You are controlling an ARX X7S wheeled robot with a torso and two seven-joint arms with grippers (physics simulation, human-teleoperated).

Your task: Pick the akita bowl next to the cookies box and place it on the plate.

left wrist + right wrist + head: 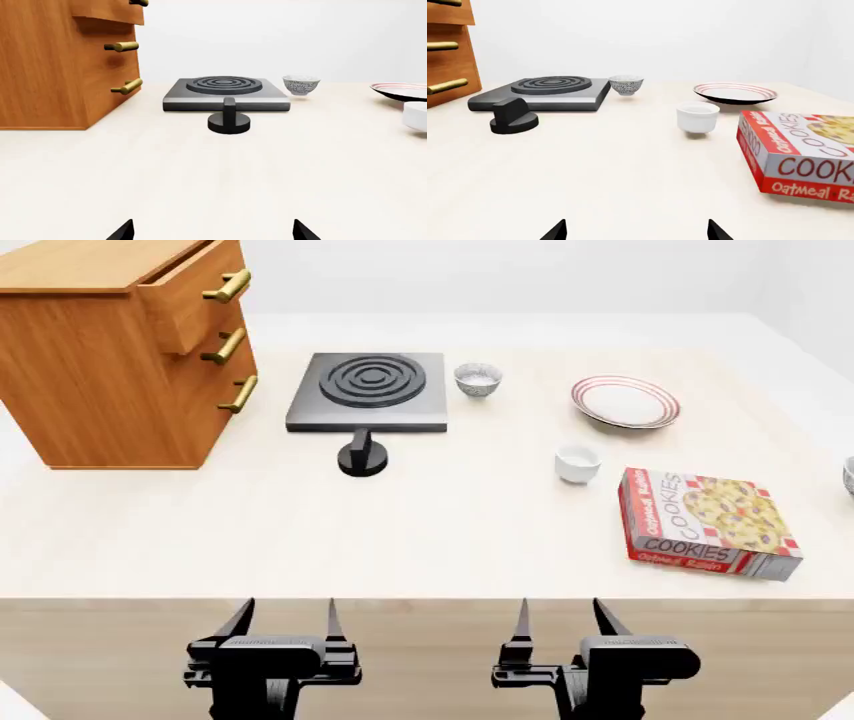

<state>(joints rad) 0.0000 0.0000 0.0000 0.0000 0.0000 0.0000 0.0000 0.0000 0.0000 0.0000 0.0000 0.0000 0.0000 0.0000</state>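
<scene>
A: Which akita bowl do you want? There's a speckled bowl (478, 379) by the burner (368, 390).

B: Not that one. Yours is the akita bowl (849, 476) barely showing at the head view's right edge, at 3 o'clock of the cookies box (705, 523). From your right hand (558, 623) it lies around 2 o'clock, past the box. The left hand (283, 621) is much further off. Both hands are released, holding nothing, low at the tabletop (441, 530) near edge. The plate (625, 401) sits at 11 o'clock of the box.
</scene>
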